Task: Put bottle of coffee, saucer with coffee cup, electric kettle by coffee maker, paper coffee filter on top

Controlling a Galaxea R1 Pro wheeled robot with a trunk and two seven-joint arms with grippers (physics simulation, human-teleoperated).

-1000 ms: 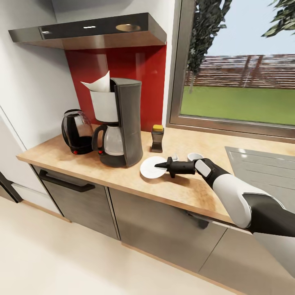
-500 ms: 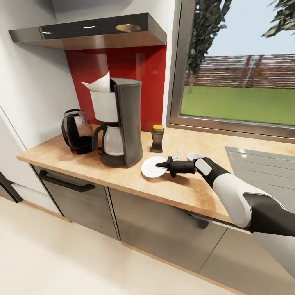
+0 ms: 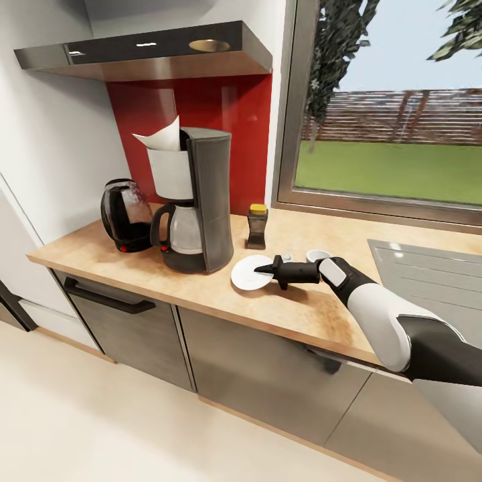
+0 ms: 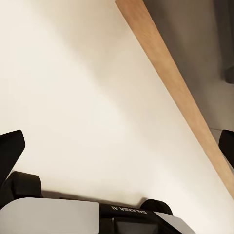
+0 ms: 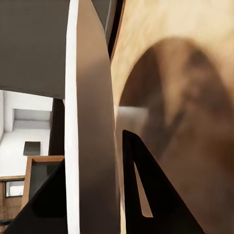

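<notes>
Head view: wood-grain worktop (image 3: 314, 311) under a steel hood (image 3: 147, 57), red glossy backsplash (image 3: 221, 114), window (image 3: 395, 134) to the right, grey sink (image 3: 428, 268) at far right. Black coffee maker (image 3: 201, 201) stands upright with a white paper filter (image 3: 161, 139) poking from its top and a glass carafe at its base. Dark rounded kettle (image 3: 126, 214) just beside it at its left. Small bottle of coffee (image 3: 257, 226), yellow cap, stands near its right. Flat round white saucer (image 3: 251, 273) lies just right of the coffee maker; right claw (image 3: 258, 270) grips its near rim, narrow, clamped on it. White cup (image 3: 318, 255) sits behind the claw's wrist, apart from the saucer. Left wrist view: left claw (image 4: 117, 156) spread wide, dark fingertips (image 4: 10, 151) at both edges, pale floor (image 4: 87, 97) and a wood strip ahead. Right wrist view: saucer edge-on, white rim between dark fingers (image 5: 146, 190), tan worktop behind.
</notes>
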